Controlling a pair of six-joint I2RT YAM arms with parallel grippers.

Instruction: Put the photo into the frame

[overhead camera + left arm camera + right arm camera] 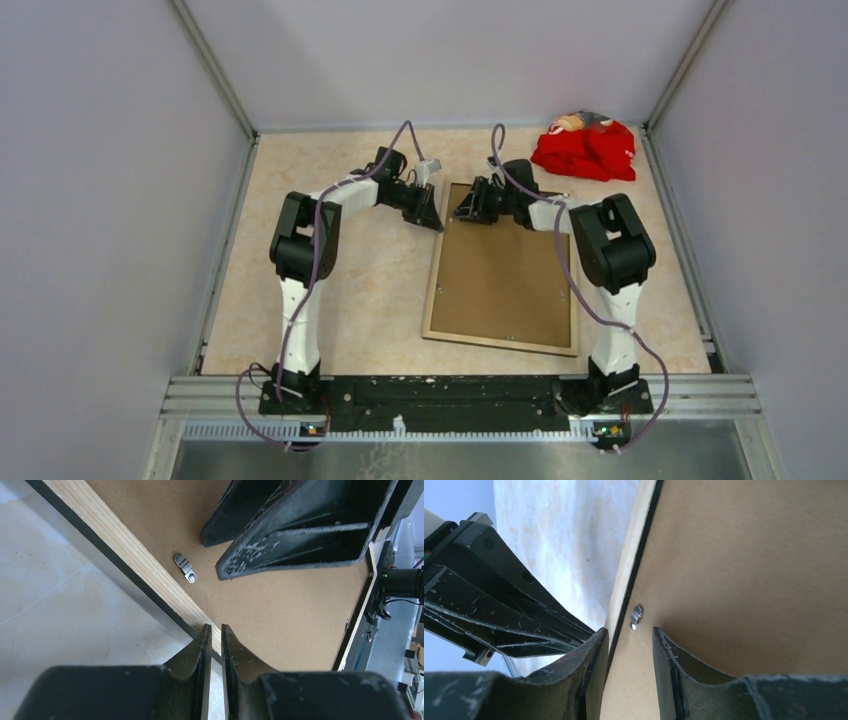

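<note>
frame held backing board | left gripper nearly closed at frame's left edge | right gripper over the board by a metal clip, grip unclear

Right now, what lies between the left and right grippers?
Only the back of the frame: its wooden rim and brown board, with a metal clip beside. The left wrist view shows it, from left gripper to right gripper.

red bundle: far right corner | table: beige, marbled

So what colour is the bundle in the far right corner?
The bundle is mostly red, clearest in the top view.
</note>
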